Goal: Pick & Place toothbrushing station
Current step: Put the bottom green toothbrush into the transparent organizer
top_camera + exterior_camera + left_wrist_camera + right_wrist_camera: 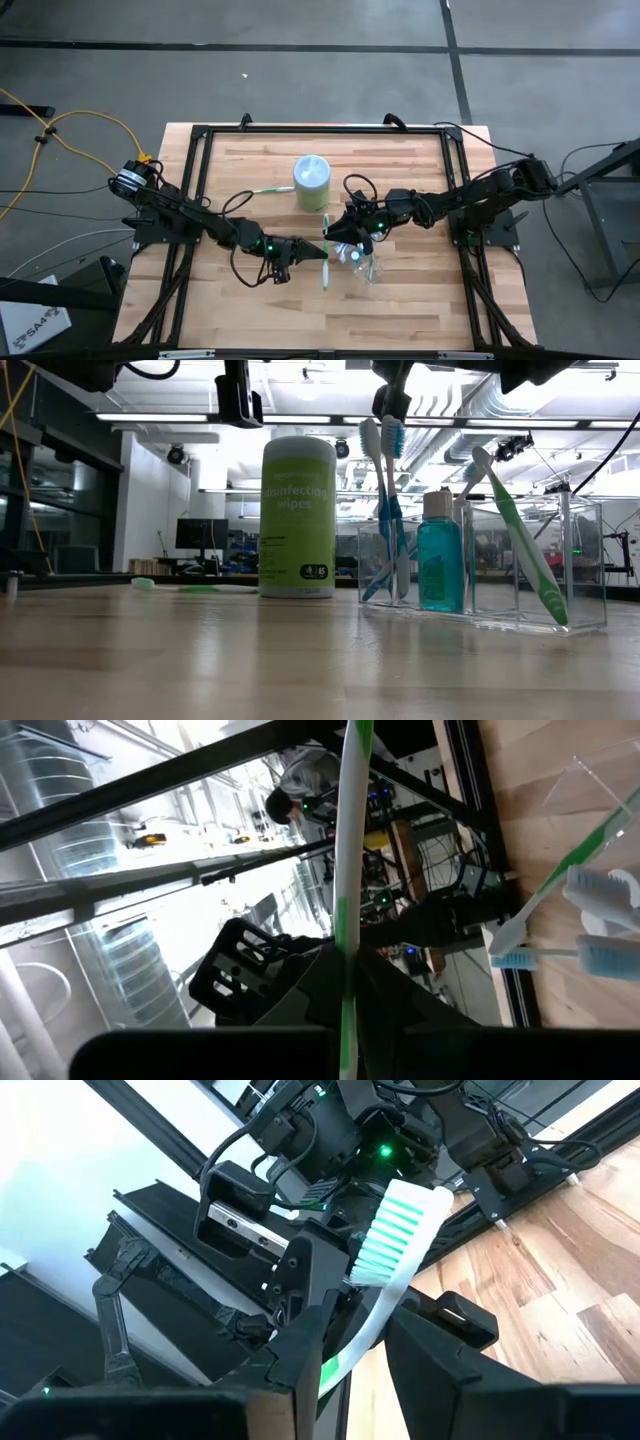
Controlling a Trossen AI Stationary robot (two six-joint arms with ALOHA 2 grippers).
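Note:
A green-white toothbrush (325, 275) hangs level above the table and runs from near to far. Both grippers are at it. My left gripper (318, 252) comes from the table's left and is shut on the handle. My right gripper (333, 236) comes from the right and is part open near the bristle head (395, 1230). Just right of them, the clear plastic container (362, 265) stands on its flat base. In it are two blue-white toothbrushes (385, 510), a green-white one (520, 540) leaning on the wall, and a small bottle of blue liquid (440, 555). My left gripper pinches the toothbrush's handle (343, 935) between its two fingers. The fingers come level from the table's left and lie across the brush. The brush is lifted clear of the table. My right gripper has the toothbrush's neck (365, 1330), just behind the bristle head, between its two fingers (300, 1355). The fingers come roughly level from the table's right and lie across the brush. The head sticks out past them, bristles toward the camera.
A tall green-white wipes canister (311, 182) stands at the far middle of the table. Another green toothbrush (268, 192) lies flat to its left. A black frame (200, 130) runs around the tabletop. Bare wood lies along the near edge.

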